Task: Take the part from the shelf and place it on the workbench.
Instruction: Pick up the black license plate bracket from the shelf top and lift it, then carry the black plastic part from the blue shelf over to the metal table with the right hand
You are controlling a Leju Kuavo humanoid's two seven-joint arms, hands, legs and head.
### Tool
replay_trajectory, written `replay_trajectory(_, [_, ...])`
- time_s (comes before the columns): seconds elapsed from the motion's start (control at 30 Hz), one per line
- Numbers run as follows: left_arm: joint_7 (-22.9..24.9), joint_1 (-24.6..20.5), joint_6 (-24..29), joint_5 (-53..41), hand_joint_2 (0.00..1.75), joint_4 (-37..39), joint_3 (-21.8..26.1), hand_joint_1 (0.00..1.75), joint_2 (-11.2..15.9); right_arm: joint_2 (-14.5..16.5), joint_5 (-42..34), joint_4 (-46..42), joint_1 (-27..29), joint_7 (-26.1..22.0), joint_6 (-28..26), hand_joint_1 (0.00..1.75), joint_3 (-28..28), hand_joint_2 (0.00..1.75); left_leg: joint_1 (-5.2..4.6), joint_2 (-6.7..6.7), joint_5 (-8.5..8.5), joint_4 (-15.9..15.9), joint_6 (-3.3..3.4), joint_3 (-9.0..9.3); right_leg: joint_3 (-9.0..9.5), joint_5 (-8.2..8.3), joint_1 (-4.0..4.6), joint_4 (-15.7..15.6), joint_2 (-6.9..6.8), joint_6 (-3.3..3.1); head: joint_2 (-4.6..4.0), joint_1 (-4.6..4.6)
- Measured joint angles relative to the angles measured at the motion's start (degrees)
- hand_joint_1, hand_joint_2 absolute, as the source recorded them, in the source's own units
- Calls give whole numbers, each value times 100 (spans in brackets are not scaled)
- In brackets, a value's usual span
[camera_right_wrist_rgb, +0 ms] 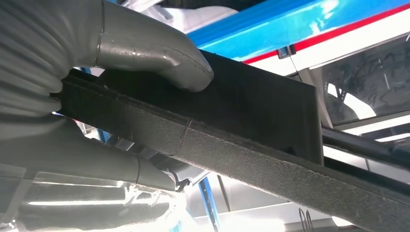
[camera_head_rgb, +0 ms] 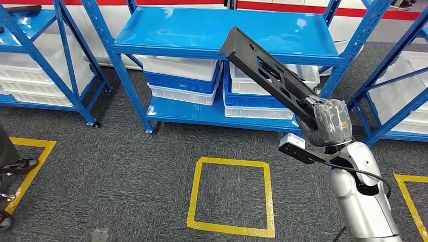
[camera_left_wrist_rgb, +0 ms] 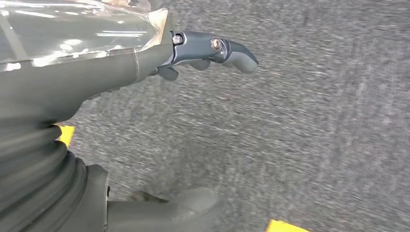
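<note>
A long black part (camera_head_rgb: 267, 70) slants up and to the left in front of the blue shelf (camera_head_rgb: 217, 30), its far end over the top board. My right hand (camera_head_rgb: 330, 121), wrapped in clear film, grips its lower end. Seen from the right wrist, the thumb (camera_right_wrist_rgb: 159, 53) presses on the part (camera_right_wrist_rgb: 251, 125) and the fingers (camera_right_wrist_rgb: 96, 164) close under it. My left hand (camera_left_wrist_rgb: 145, 63) hangs over the grey carpet, its fingers (camera_left_wrist_rgb: 227, 50) apart and holding nothing.
White and blue bins (camera_head_rgb: 184, 80) are stacked on the shelf's lower board. More blue racks stand at left (camera_head_rgb: 45, 55) and right (camera_head_rgb: 398, 85). A yellow tape square (camera_head_rgb: 232, 196) marks the carpet ahead. A person's shoe (camera_head_rgb: 17, 165) is at the left edge.
</note>
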Motion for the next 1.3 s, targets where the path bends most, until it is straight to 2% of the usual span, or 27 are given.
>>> replay_trajectory(0.07, [1,-6,-15,-4,175,-1,0,0,1,14,24,10,1,10,-4,175,-1,175,71,4,290,-432,-53,475,-179,138,-31,19,2,69,0,-2])
replay_trajectory(0.13, [1,-27,-28,-8,175,-4,0,0,4,23,48,8,-12,25,-10,175,-8,175,95,-15,264,-1271,-76,1109,-305,256,-36,44,3,158,0,-2])
replay_trajectory(0.17, [1,-38,-32,-11,175,-5,0,0,5,27,59,7,-28,36,-14,175,-13,175,84,-29,190,-1569,-54,1293,-334,318,-28,43,0,209,0,1])
replay_trajectory(0.2, [0,-47,-37,-16,175,-6,0,0,6,32,72,5,-46,51,-17,175,-17,175,52,-43,132,-1731,-10,1366,-353,385,-20,25,-4,259,0,1])
replay_trajectory(0.27, [3,-46,-42,-25,175,-6,0,0,3,43,101,5,-61,86,-20,175,-19,175,8,-33,229,-1774,121,1278,-387,486,-15,-18,-6,352,0,5])
replay_trajectory(0.3, [7,-43,-43,-26,175,-5,1,0,1,47,111,5,-55,102,-13,175,-18,175,-7,-19,305,-1787,191,1219,-453,407,-20,46,-2,351,0,9])
replay_trajectory(0.37, [13,-39,-43,-16,175,-4,9,0,4,50,103,5,-44,117,26,175,-19,175,-16,13,485,-1816,311,1048,-691,-60,-34,542,11,269,0,40])
replay_trajectory(0.4, [11,-38,-43,-5,175,-4,18,0,9,51,88,6,-48,114,56,175,-19,175,-31,17,566,-1816,344,949,-825,-355,-27,945,18,226,0,56])
replay_trajectory(0.43, [6,-36,-43,6,175,-4,28,0,12,52,73,8,-57,110,84,175,-20,175,-44,22,648,-1812,360,842,-916,-564,-17,1351,26,221,0,67])
replay_trajectory(0.47, [-1,-33,-43,14,175,-4,37,0,10,52,61,12,-67,108,105,175,-20,175,-57,24,723,-1808,363,738,-929,-654,-8,1653,33,251,0,67])
replay_trajectory(0.5, [-10,-30,-45,17,175,-4,44,0,8,54,51,18,-75,107,119,175,-21,175,-69,26,795,-1804,360,640,-842,-631,1,1774,37,303,0,66])
replay_trajectory(0.53, [-17,-26,-49,16,175,-4,48,0,5,55,47,23,-81,110,126,175,-23,175,-77,26,862,-1800,352,553,-656,-537,6,1692,40,358,0,66])
replay_trajectory(0.57, [-23,-24,-54,11,175,-4,52,0,3,55,42,27,-86,118,127,175,-30,175,-80,24,923,-1796,338,478,-371,-431,7,1399,39,396,0,66])
replay_trajectory(0.6, [-25,-23,-58,1,175,-4,55,0,2,56,35,27,-92,130,126,175,-39,175,-89,22,978,-1792,315,414,-32,-396,14,965,39,401,0,67])
replay_trajectory(0.67, [-7,-26,-75,-25,175,-4,58,0,4,52,13,14,-85,159,120,175,-65,175,-105,20,1097,-1796,260,332,474,-479,66,183,46,326,0,57])
replay_trajectory(0.73, [28,-27,-93,-41,175,-4,59,0,8,45,-21,2,-51,180,117,175,-96,175,-116,13,1216,-1819,214,301,574,-527,109,-63,55,255,0,46])
replay_trajectory(0.77, [44,-25,-96,-43,175,-4,60,0,16,43,-37,2,-30,187,117,175,-108,175,-113,6,1233,-1825,191,283,551,-485,67,-42,53,224,0,49])
replay_trajectory(0.8, [58,-22,-98,-46,175,-4,60,0,20,43,-51,2,-12,189,117,175,-117,175,-112,2,1156,-1764,161,248,521,-446,39,-40,48,179,0,44])
replay_trajectory(0.83, [70,-23,-99,-49,175,-4,60,0,24,45,-58,1,5,189,117,175,-122,175,-105,-1,976,-1601,126,189,482,-401,11,-33,40,115,0,33])
replay_trajectory(0.93, [83,-26,-102,-54,175,-4,59,0,25,53,-67,1,24,189,119,175,-139,175,-57,6,171,-520,38,-85,304,-268,29,20,19,-30,0,15])
replay_trajectory(0.97, [84,-25,-103,-54,175,-4,59,0,25,55,-78,1,25,189,122,175,-143,175,-44,6,38,-216,24,-124,229,-226,41,48,17,-46,0,14])
replay_trajectory(1.0, [85,-25,-106,-54,175,-4,59,0,24,57,-91,1,25,188,125,175,-144,175,-35,6,15,-82,19,-82,149,-186,50,80,17,-47,0,13])
replay_trajectory(1.07, [85,-27,-111,-54,175,-4,59,0,23,62,-120,1,24,186,129,175,-147,175,-28,6,174,-287,34,195,12,-126,59,139,22,-38,0,12])
replay_trajectory(1.1, [85,-28,-113,-56,175,-4,60,0,23,64,-129,1,23,185,131,175,-151,175,-29,4,281,-576,57,429,-43,-98,64,161,28,-29,0,11])
replay_trajectory(1.2, [85,-41,-111,-72,175,-6,60,0,31,63,-142,-1,13,181,131,175,-180,175,-59,-8,303,-1480,158,1052,-140,8,82,182,36,34,0,19])
replay_trajectory(1.23, [85,-44,-108,-78,175,-7,60,0,33,64,-141,-1,9,175,131,175,-188,175,-82,-9,276,-1617,186,1119,-154,51,77,175,33,70,0,20])
replay_trajectory(1.3, [88,-43,-98,-86,175,-6,60,0,30,69,-133,-3,11,161,132,175,-195,175,-103,0,376,-1705,255,1111,-177,133,76,144,30,148,0,17])
